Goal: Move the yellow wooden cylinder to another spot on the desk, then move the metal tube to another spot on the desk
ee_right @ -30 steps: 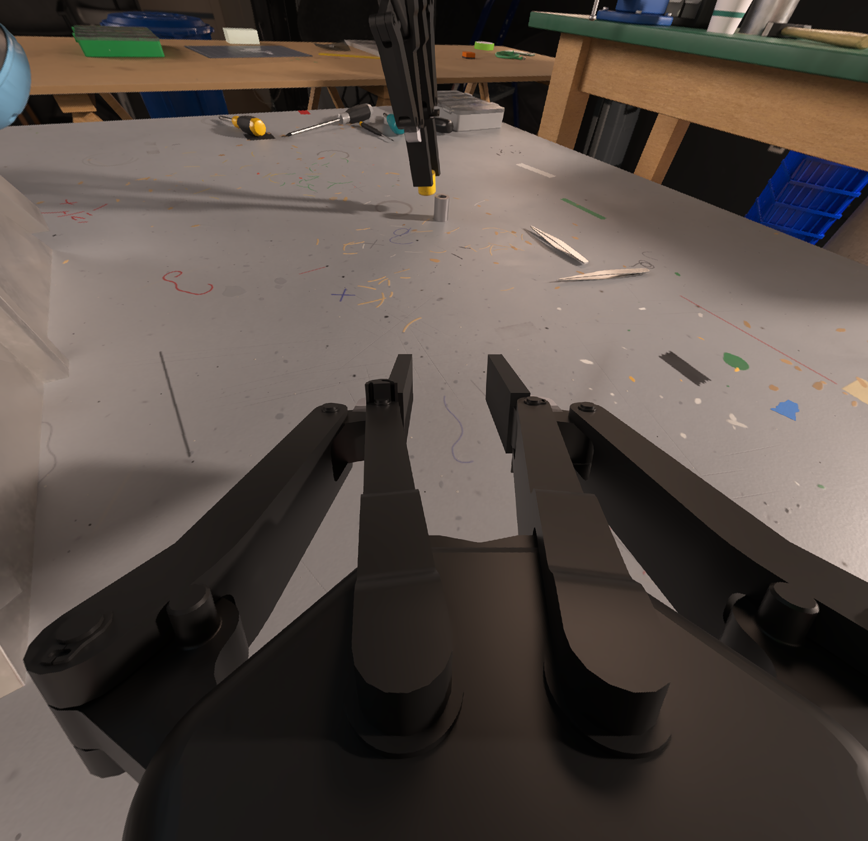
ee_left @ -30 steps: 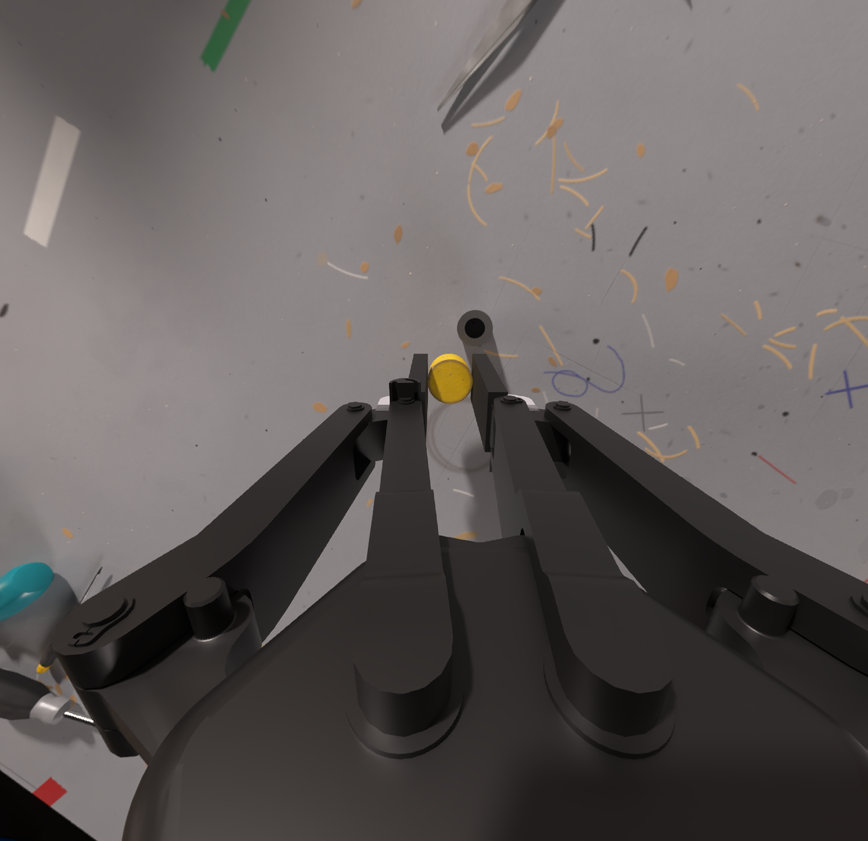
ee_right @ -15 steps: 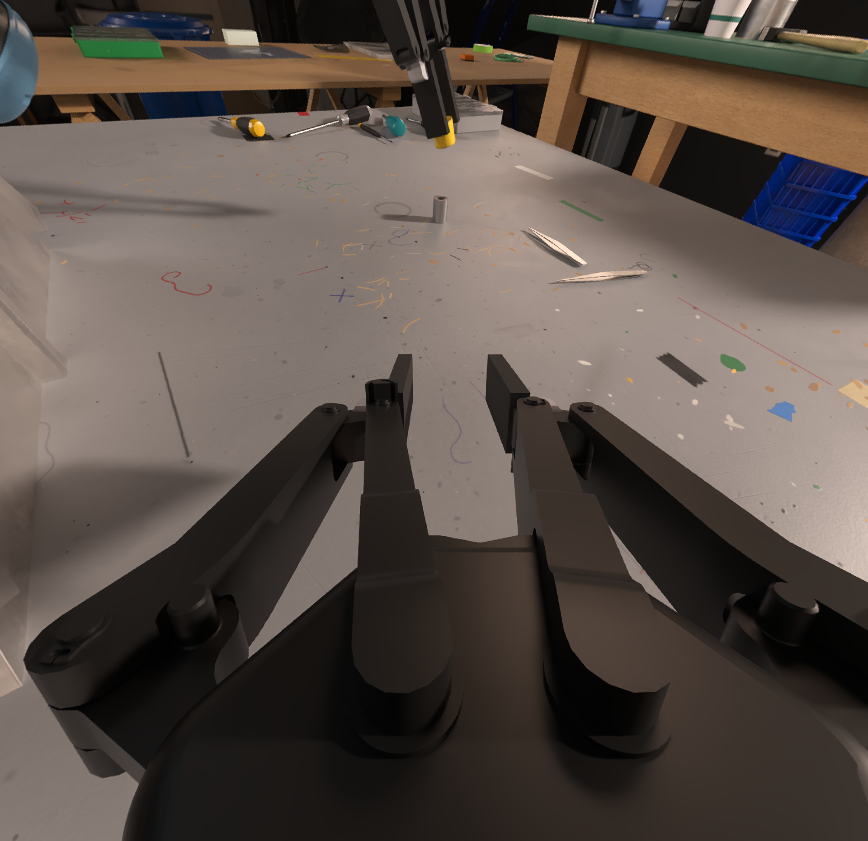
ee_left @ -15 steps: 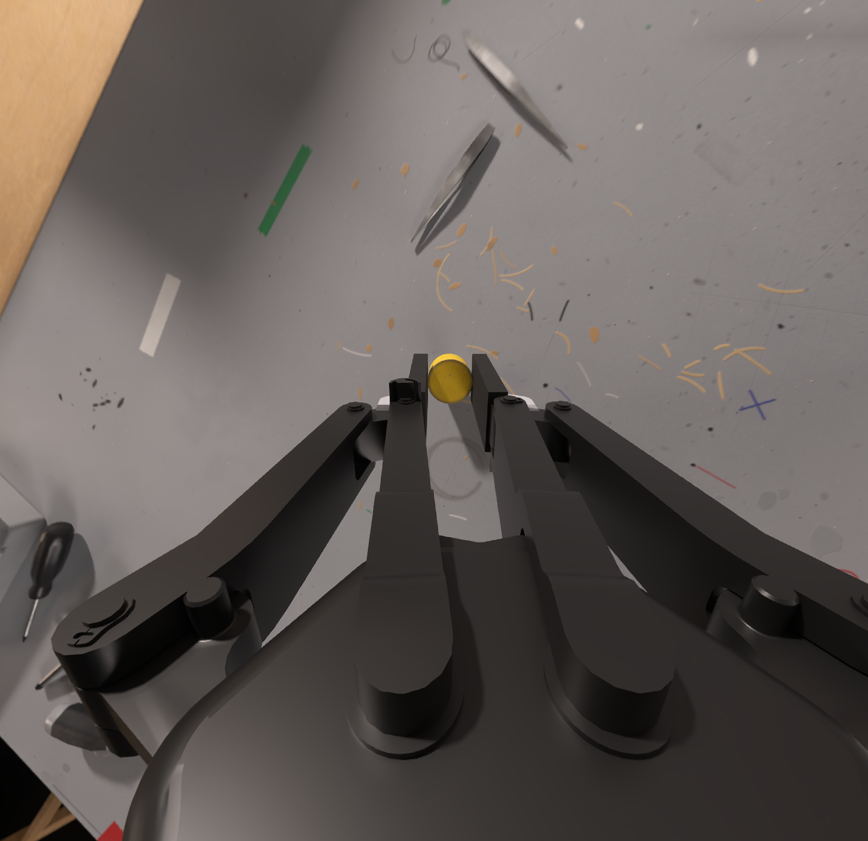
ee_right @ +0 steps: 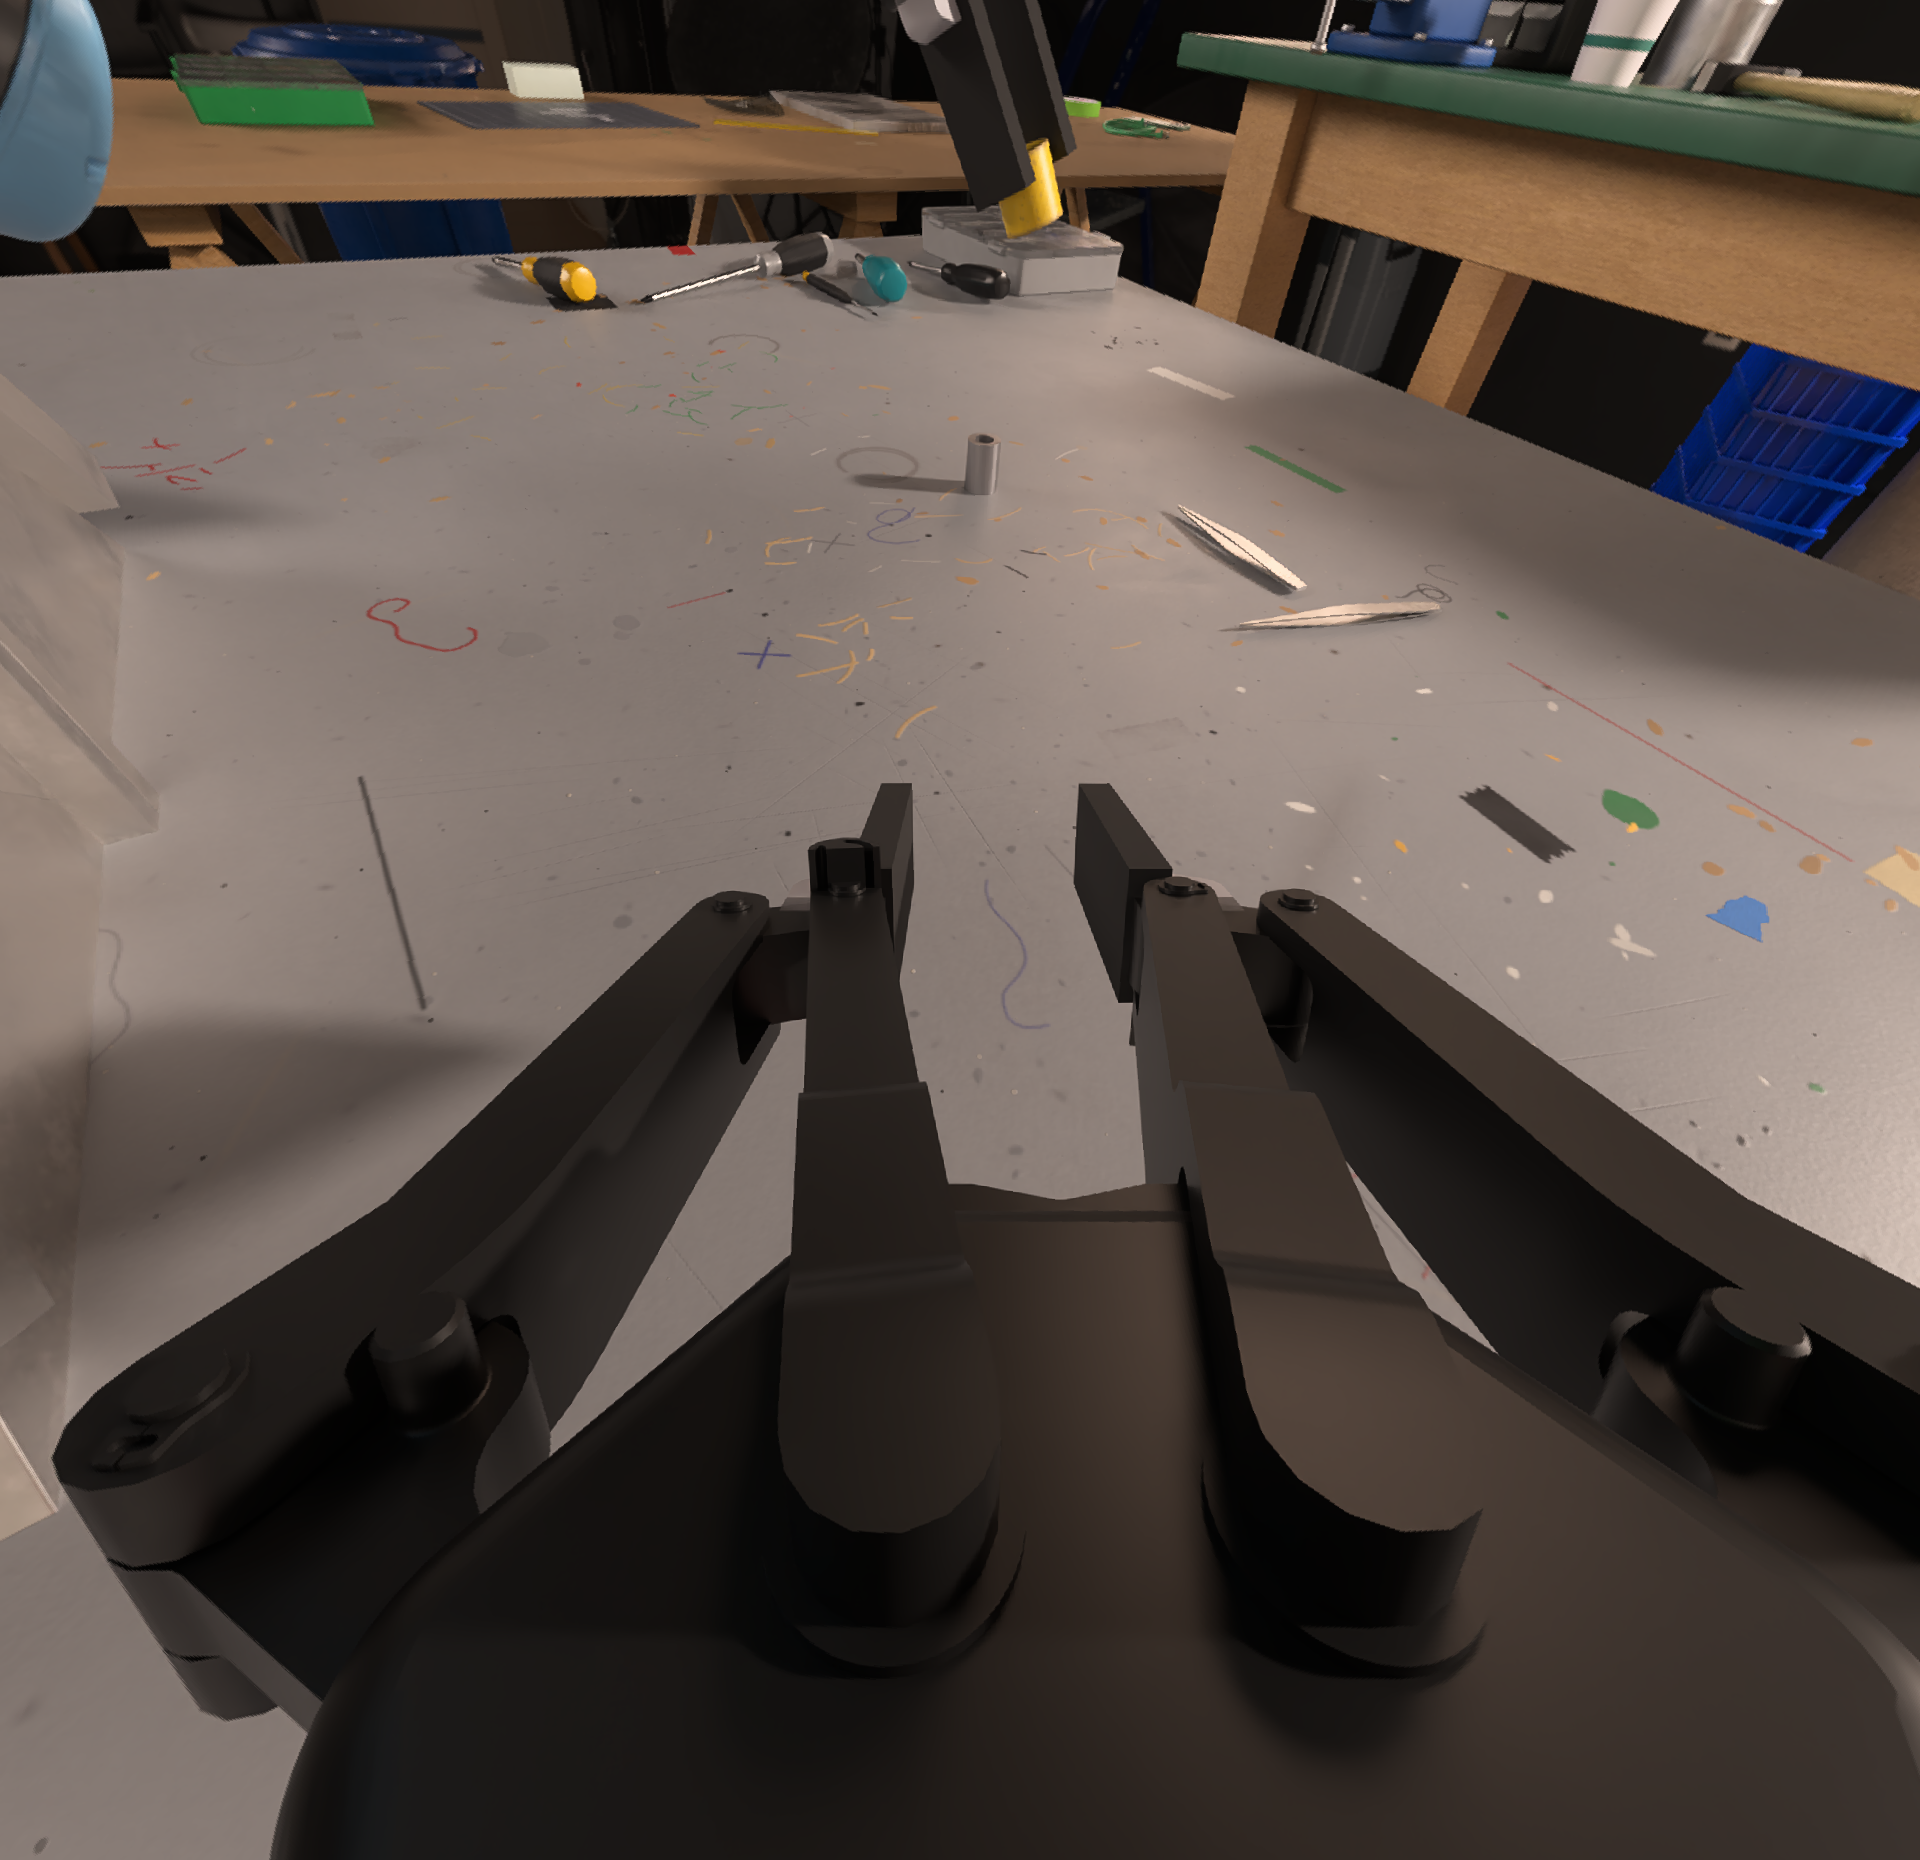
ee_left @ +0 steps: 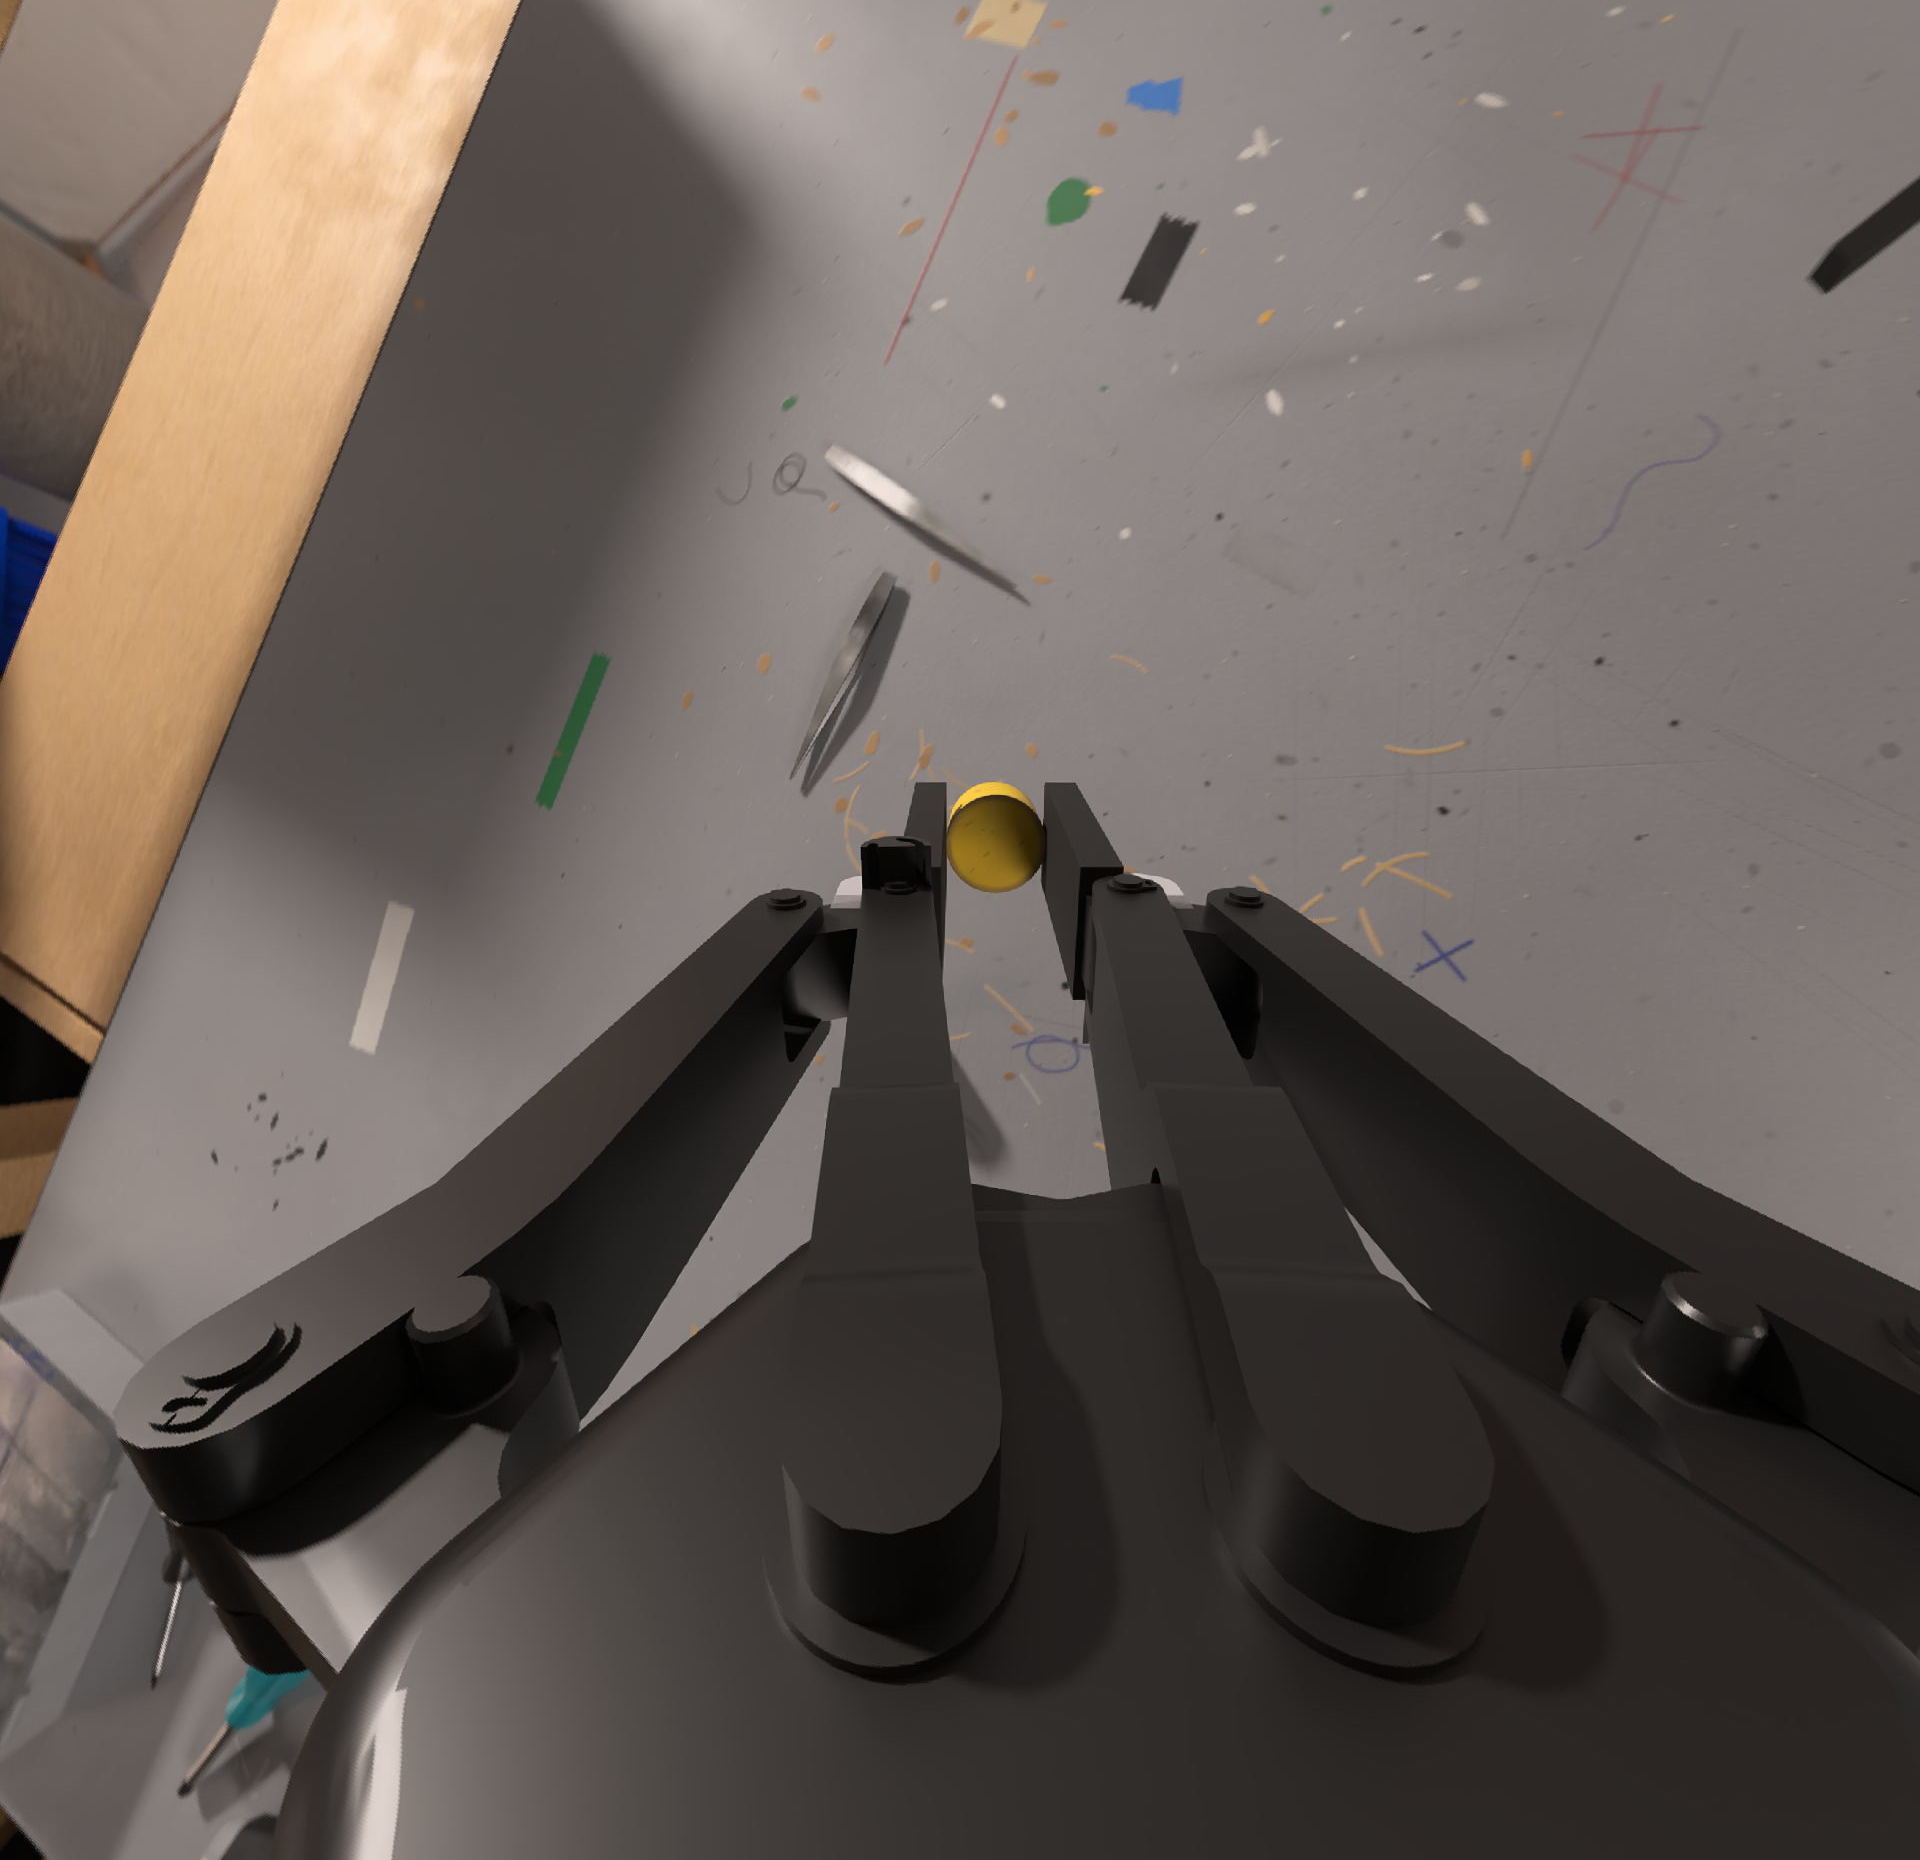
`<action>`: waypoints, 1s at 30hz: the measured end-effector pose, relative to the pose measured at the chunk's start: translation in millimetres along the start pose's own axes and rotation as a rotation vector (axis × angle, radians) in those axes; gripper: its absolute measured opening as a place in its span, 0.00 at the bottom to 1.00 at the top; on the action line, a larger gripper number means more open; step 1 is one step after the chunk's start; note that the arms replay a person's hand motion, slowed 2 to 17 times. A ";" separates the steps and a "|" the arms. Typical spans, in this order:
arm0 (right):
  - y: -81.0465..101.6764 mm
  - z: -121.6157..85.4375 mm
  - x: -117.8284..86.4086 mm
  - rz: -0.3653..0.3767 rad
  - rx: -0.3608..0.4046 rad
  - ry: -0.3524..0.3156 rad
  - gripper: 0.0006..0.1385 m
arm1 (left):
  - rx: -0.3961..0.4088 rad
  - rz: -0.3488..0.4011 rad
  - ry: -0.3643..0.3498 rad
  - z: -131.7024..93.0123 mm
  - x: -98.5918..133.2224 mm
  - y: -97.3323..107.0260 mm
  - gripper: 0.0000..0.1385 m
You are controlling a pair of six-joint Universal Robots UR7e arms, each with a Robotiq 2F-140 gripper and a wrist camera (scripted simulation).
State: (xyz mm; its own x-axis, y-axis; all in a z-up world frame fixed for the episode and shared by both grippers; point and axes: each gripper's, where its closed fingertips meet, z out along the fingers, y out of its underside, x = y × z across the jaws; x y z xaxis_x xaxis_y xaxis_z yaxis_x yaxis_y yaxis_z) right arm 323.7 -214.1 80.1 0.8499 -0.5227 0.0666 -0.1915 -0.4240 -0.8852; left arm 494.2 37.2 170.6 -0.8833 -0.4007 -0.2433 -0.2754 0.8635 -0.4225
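My left gripper (ee_left: 994,823) is shut on the yellow wooden cylinder (ee_left: 994,839) and holds it high above the grey desk (ee_left: 1455,584). The right wrist view shows that gripper (ee_right: 1013,163) far off with the cylinder (ee_right: 1031,187) in its fingertips, well above the desk. The metal tube (ee_right: 981,464) stands upright on the desk at mid-distance, below and in front of the lifted cylinder; it is hidden in the left wrist view. My right gripper (ee_right: 994,823) is open and empty, low over the near part of the desk.
Two tweezers (ee_right: 1242,548) (ee_right: 1340,615) lie right of the tube, also seen in the left wrist view (ee_left: 847,667). Screwdrivers (ee_right: 556,278) and a grey box (ee_right: 1023,252) sit at the desk's far edge. A wooden bench (ee_right: 1558,169) stands to the right.
My left gripper has risen and swung with the yellow cylinder, away from the metal tube, which stays standing on the desk. The right gripper has not moved.
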 end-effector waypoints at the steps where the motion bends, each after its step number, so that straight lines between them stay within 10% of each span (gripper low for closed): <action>1: -0.1 0.0 -0.2 -0.001 0.000 0.000 0.30 | 0.007 0.015 0.005 -1.1 5.0 -4.5 0.18; 30: -2.5 -3.5 -1.2 -0.011 0.014 0.007 0.30 | 0.030 0.379 0.241 45.2 162.6 -70.9 0.18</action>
State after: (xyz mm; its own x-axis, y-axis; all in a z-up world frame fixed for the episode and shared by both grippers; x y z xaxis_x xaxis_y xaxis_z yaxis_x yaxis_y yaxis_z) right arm 321.5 -215.0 83.8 0.8486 -0.5230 0.0799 -0.1748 -0.4197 -0.8907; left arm 387.2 -103.0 121.5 -0.9838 0.0281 -0.1770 0.0927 0.9251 -0.3683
